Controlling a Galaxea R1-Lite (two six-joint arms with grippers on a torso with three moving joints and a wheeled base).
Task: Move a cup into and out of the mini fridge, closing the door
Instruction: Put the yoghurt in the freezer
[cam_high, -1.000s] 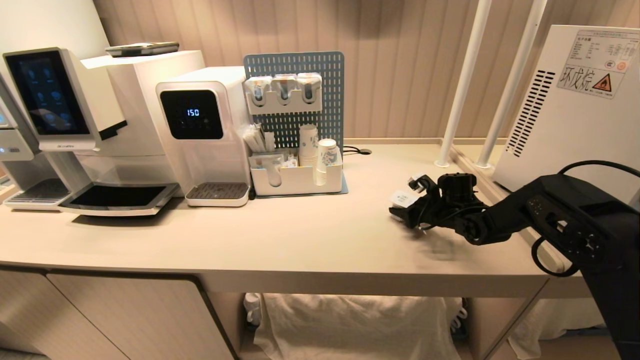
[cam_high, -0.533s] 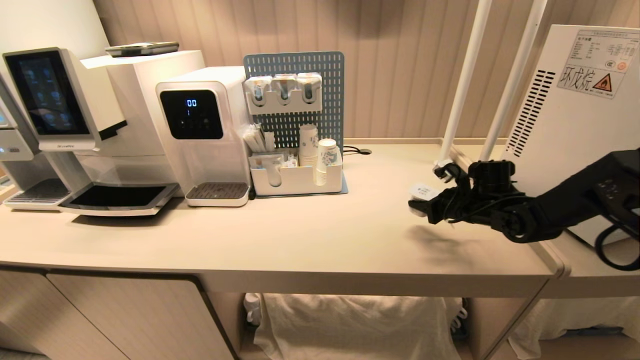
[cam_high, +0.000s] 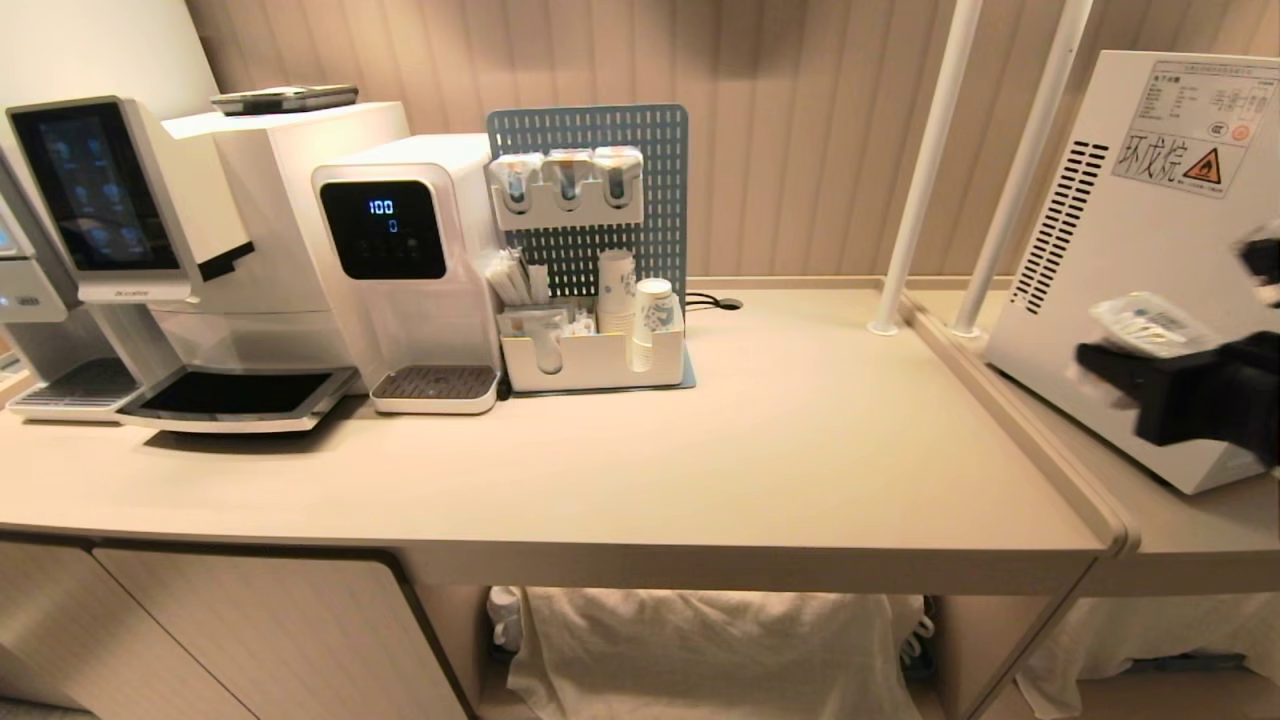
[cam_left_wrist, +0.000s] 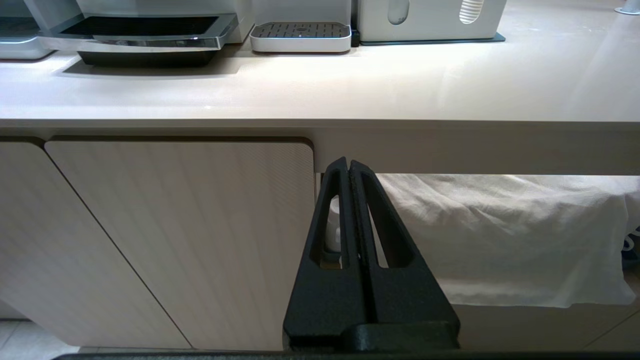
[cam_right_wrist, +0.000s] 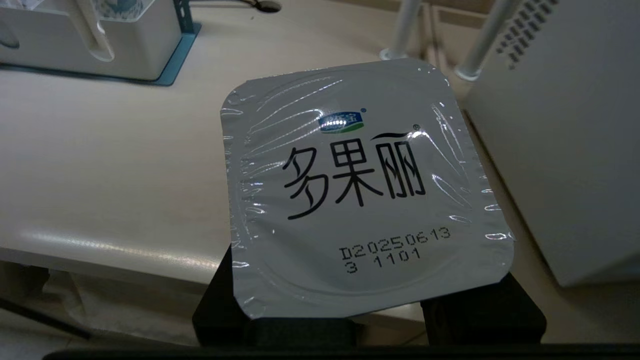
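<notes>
Since a second ago the right gripper (cam_high: 1150, 375) has swung off the open counter (cam_high: 700, 470) to the vented side wall of the mini fridge (cam_high: 1150, 240), carrying the cup (cam_high: 1150, 325) along. Its jaws are clamped on the cup, foil lid upward, held in the air just in front of that white wall and clear of the counter.

What the coming move turns on, I judge: the fridge's door and opening are not on this side (neither shows in any view), so the cup must be brought round to the front. The right arm is the nearer; the left gripper (cam_left_wrist: 350, 200), jaws pressed together, hangs below the counter edge, far from the fridge.

Only the right wrist view shows the lid's (cam_right_wrist: 360, 185) print legibly; only the head view shows the fridge's warning sticker (cam_high: 1185, 160).
</notes>
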